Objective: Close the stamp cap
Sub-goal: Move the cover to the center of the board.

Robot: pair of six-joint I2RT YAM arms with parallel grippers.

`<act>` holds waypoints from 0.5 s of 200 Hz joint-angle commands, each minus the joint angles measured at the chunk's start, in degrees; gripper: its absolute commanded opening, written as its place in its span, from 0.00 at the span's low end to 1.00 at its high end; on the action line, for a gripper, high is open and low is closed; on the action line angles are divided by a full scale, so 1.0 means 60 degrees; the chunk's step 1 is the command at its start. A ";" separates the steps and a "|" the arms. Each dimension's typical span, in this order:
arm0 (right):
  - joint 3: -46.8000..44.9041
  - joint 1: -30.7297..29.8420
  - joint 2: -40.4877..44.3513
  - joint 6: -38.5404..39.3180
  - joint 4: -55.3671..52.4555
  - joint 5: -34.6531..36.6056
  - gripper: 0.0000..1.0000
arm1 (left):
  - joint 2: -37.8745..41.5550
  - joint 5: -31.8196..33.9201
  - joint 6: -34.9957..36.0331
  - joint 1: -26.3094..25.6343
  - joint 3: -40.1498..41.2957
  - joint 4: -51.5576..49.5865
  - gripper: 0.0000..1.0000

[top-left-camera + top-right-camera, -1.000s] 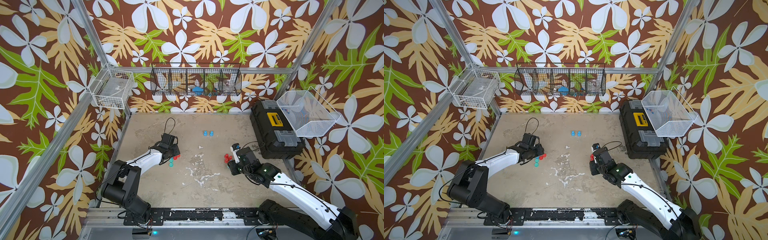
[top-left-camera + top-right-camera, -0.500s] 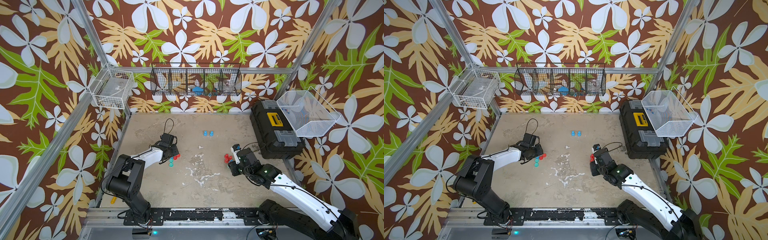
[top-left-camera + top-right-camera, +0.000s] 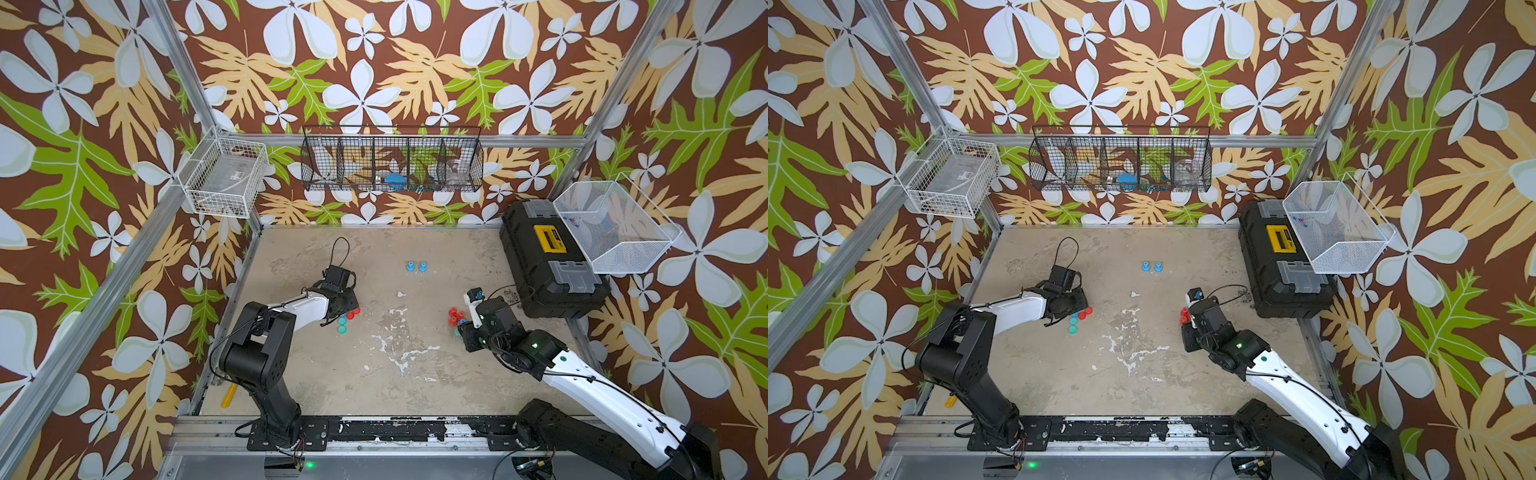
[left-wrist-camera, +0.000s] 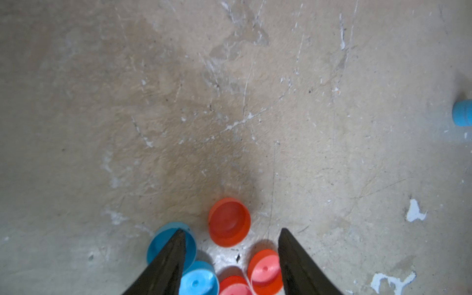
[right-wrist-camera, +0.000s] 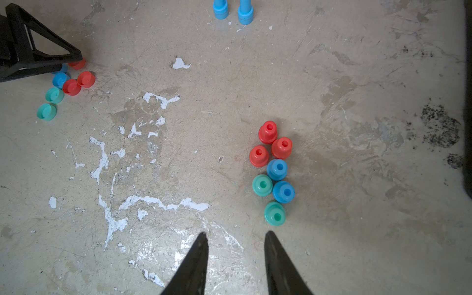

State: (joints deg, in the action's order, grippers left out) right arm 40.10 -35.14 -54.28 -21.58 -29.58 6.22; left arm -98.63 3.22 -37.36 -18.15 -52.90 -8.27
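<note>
Several loose caps, red, blue and green, lie at the table's left. My left gripper hangs open right over them; an upturned red cap lies just ahead of its fingertips, and a blue cap is partly hidden behind one finger. In both top views it covers part of the pile. Several uncapped stamps, red, blue and green, stand in a tight cluster at the right. My right gripper is open and holds nothing, just short of the nearest green stamp.
Two blue stamps stand apart near the back middle. A black toolbox sits at the right edge, with a white mesh basket above it. Wire baskets hang on the back wall. A yellow object lies at the front left.
The left arm's elbow has lifted and swung in toward the table, while its gripper stays over the caps. The right arm has barely moved.
</note>
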 commanded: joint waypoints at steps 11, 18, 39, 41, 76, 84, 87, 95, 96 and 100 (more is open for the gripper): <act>-0.0001 -0.0011 0.0096 -0.0036 0.0148 0.0148 0.38 | -0.0319 0.0125 0.0119 0.0044 -0.0226 -0.0016 0.60; -0.0017 -0.0004 0.0101 -0.0036 0.0159 0.0134 0.38 | -0.0433 0.0118 0.0141 0.0064 -0.0306 -0.0016 0.60; -0.0018 -0.0004 0.0114 -0.0036 0.0171 0.0135 0.38 | -0.0835 0.0122 0.0205 0.0127 -0.0629 -0.0094 0.60; -0.0025 -0.0004 0.0119 -0.0036 0.0170 0.0135 0.38 | -0.0873 0.0122 0.0214 0.0136 -0.0671 -0.0099 0.60; -0.0047 -0.0002 0.0096 -0.0039 0.0218 0.0135 0.38 | -0.1591 0.0060 0.0370 0.0154 -0.1579 -0.0341 0.60; -0.0033 -0.0004 0.0075 -0.0021 0.0218 0.0135 0.38 | -0.1775 0.0011 0.0416 0.0152 -0.1877 -0.0436 0.59; -0.0033 -0.0004 0.0079 -0.0026 0.0214 0.0134 0.38 | -0.1838 -0.0002 0.0436 0.0154 -0.1991 -0.0468 0.59; -0.0032 -0.0004 0.0061 -0.0022 0.0221 0.0135 0.38 | -0.1999 -0.0105 0.0490 0.0153 -0.2253 -0.0559 0.59; -0.0032 -0.0004 0.0057 -0.0029 0.0217 0.0135 0.38 | -0.2016 -0.0138 0.0488 0.0154 -0.2284 -0.0564 0.59; -0.0031 -0.0004 0.0053 -0.0021 0.0217 0.0135 0.38 | -0.2087 -0.0223 0.0512 0.0138 -0.2397 -0.0574 0.59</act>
State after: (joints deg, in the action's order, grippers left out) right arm 39.86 -35.14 -53.74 -21.58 -29.58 6.26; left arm -108.77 4.43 -35.68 -17.34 -64.38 -6.96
